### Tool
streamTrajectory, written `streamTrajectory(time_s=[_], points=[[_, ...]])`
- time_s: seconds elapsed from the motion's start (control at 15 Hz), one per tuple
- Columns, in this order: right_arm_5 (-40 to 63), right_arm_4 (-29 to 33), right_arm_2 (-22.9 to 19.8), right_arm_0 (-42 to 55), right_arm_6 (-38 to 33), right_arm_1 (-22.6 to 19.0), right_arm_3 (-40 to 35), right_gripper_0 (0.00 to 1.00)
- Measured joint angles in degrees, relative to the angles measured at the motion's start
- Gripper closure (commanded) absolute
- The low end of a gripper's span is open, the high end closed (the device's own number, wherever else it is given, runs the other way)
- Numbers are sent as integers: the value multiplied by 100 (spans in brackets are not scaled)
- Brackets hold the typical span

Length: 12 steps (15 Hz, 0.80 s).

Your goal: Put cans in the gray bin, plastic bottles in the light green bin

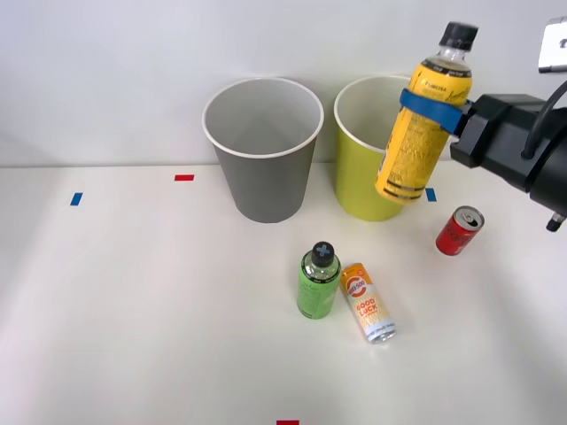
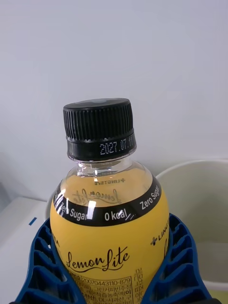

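- Right gripper [image 1: 431, 111]: enters from the right, raised above the white table [image 1: 133, 310]. Its blue ribbed fingers [image 2: 42, 266] are closed around the upper body of the long yellow plastic bottle with a black cap [image 1: 421, 133], one on each side.
- Yellow bottle: clear of the table, slightly tilted with the cap uppermost, in front of the right rim of the tapered yellow-green round bin with white inside [image 1: 368, 177].
- Tapered gray round bin with white rim [image 1: 263, 150]: stands upright, just left of the yellow-green bin, at the far side of the table.
- Short green plastic bottle with a black cap [image 1: 319, 282]: upright, near side of the bins, touching or just beside the slim orange-white can printed "GOOD LUCK" [image 1: 368, 303], which lies on its side to its right.
- Small stubby red can with a silver top [image 1: 459, 231]: on the table to the right, tilted, below the gripper.
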Motion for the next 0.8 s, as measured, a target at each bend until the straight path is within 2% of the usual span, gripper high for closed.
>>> streamTrajectory(time_s=[0.33, 0.6, 0.8], points=[[-345, -17, 7, -870, 10, 48, 1100, 97], [-375, 64, 115, -1709, 151, 308, 2267, 97], [-596, 143, 332, -2019, 658, 351, 2960, 97]])
